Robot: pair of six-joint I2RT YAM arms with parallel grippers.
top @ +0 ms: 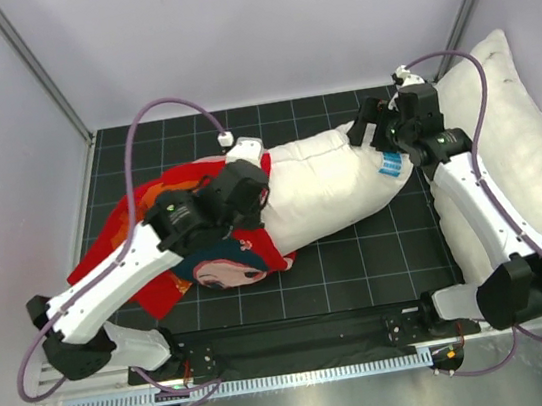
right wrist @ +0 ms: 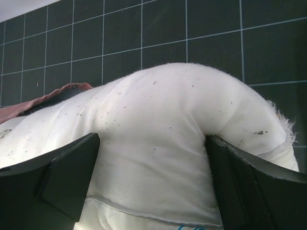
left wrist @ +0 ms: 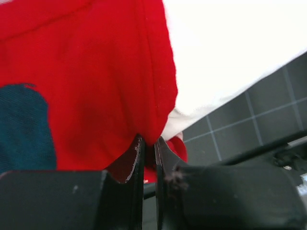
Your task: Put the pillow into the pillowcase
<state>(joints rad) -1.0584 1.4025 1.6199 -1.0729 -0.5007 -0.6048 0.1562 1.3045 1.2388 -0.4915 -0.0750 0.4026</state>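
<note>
Our left claw (left wrist: 149,141) is clenching on the open edge of the bright red fabric pillowcase (left wrist: 96,72), with a fold of the red cloth caught between its nearly closed fingers. Our right claw (right wrist: 151,158) is straddling the far end of the plump white rectangular pillow (top: 318,181). Its fingers are standing wide apart, one on each side, and the stuffing is bulging up between them.

We are seeing the pillow lying across the middle of the dark gridded worktop (top: 360,261), its left end reaching into the mouth of the pillowcase, which is spreading out to the left under our left arm. We are judging the task as begun but far from finished. One end is sitting inside the opening, while most of the white body, including the end with the small blue label, is showing outside the red cloth. How deep the hidden end is reaching we cannot tell, since the arm and the fabric are covering it.

What is remaining, as we are reading it, is pushing the pillow leftward while holding the mouth open, then drawing the case over the right end.
</note>
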